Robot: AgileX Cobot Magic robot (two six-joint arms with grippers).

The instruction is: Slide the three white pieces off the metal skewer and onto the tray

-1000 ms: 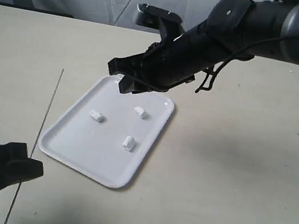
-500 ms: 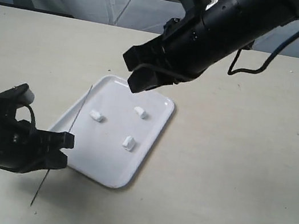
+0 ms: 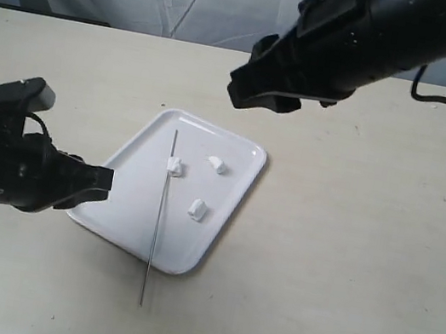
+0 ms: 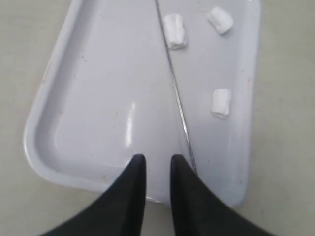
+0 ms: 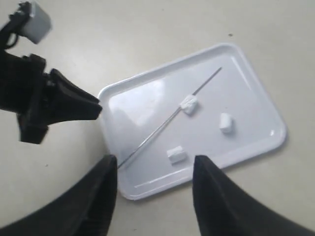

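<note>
At the middle of the pale table (image 3: pixel 344 266), the tray (image 3: pixel 131 172), glossy white, skewed with one corner toward the far side. Across it, the metal skewer (image 3: pixel 157 225), free of both grippers: far tip over the tray's far part, near end past the near rim and out over the tabletop. Against the skewer, toward its far end, one white piece (image 3: pixel 175 165); touches the rod, but impossible to tell whether threaded on it or merely lying beside it. Right of the rod and clear of it, a second white piece (image 3: pixel 216 164) toward the far right corner and a third white piece (image 3: pixel 197 208) nearer, both loose on the tray floor. Left of the tray, by its left rim, the left gripper (image 4: pixel 157 160), pointing right toward the skewer; black fingers (image 4: pixel 137 179) drawn close with only a narrow slit between them and nothing in that slit. Seen from the left wrist, rod just beside one finger; seen from the exterior camera, rod clearly apart from the tips. Raised above the tray's far right side, the right gripper (image 5: pixel 155 162), its own fingers (image 5: pixel 106 196) partly open, grasping nothing, well apart from tray, rod and pieces.
</note>
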